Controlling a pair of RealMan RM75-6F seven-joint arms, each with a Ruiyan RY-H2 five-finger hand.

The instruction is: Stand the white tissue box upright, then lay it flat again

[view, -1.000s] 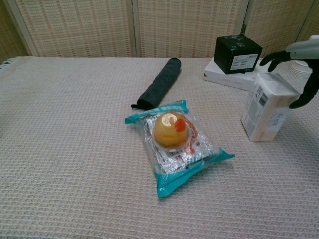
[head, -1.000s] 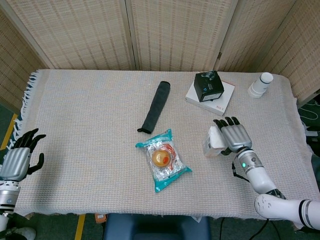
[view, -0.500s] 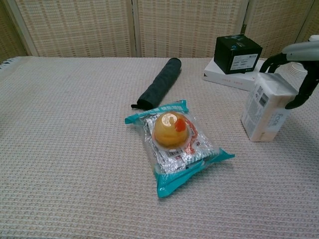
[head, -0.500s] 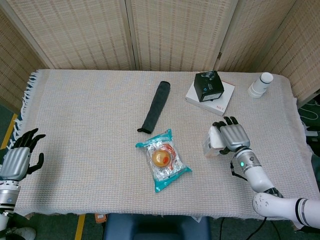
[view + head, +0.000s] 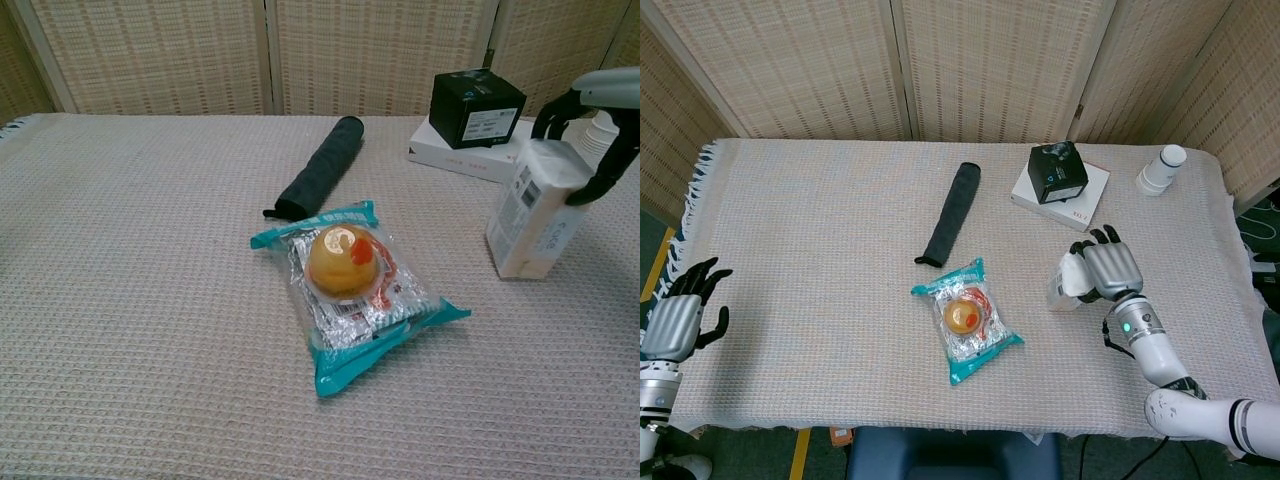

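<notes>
Right hand (image 5: 1110, 272) at the right side of the tabletop (image 5: 820, 250), its dark fingers (image 5: 610, 160) curled over the top of the tissue box (image 5: 532, 215) and gripping it, one finger in front, others behind. The box stands on end on the woven cloth, tilted slightly, its printed side facing the chest camera; its base touches the cloth. Left hand (image 5: 675, 315) at the near left edge of the tabletop, fingers spread apart, holding nothing and touching nothing.

Surroundings: a snack packet (image 5: 965, 320) with teal ends and an orange item on top lies near the middle, well to the left of the box. A dark folded umbrella (image 5: 950, 212) lies beyond the packet, running diagonally toward the far edge. Behind the box, a black cube (image 5: 1058, 170) rests on a flat white carton (image 5: 1080, 205). A white bottle (image 5: 1161, 170) stands at the far right corner, partly hidden behind the right hand in the chest view. Woven screens (image 5: 990, 60) close off the back.
</notes>
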